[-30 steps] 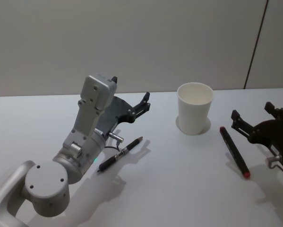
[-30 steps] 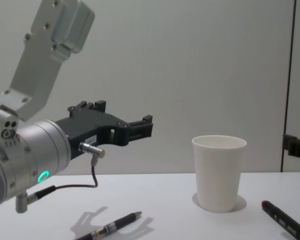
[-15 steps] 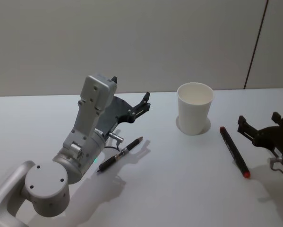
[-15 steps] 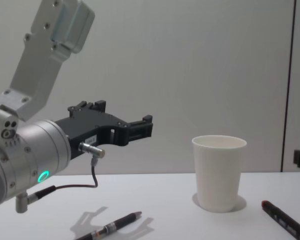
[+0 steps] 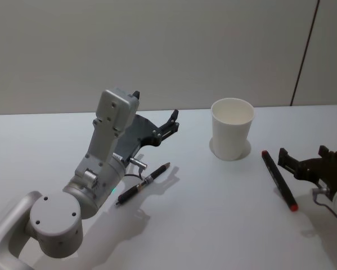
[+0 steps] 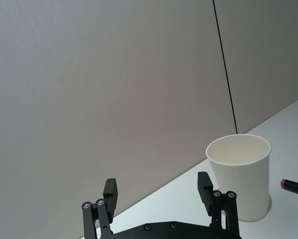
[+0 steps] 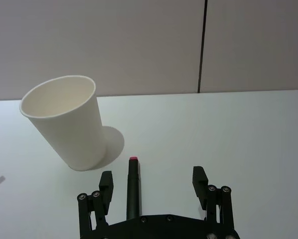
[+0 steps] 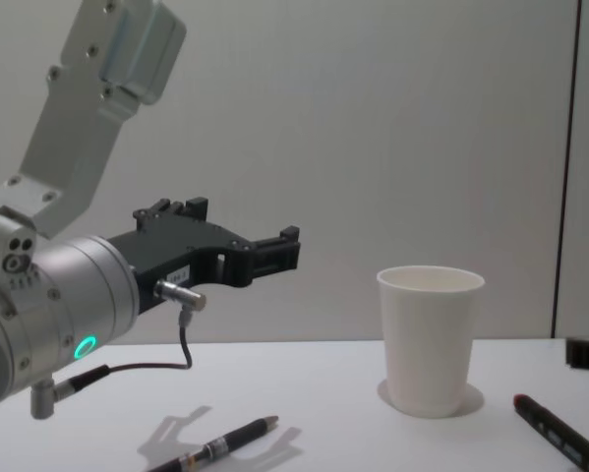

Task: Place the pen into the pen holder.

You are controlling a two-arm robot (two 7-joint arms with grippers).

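— What kind of place is it?
— It looks like a robot test room or a lab. The table (image 5: pixel 213 225) is plain white. The wall (image 5: pixel 157 50) behind it is bare grey panels with one dark seam (image 5: pixel 304 53). A metal robot arm (image 5: pixel 95 169) reaches over the table.
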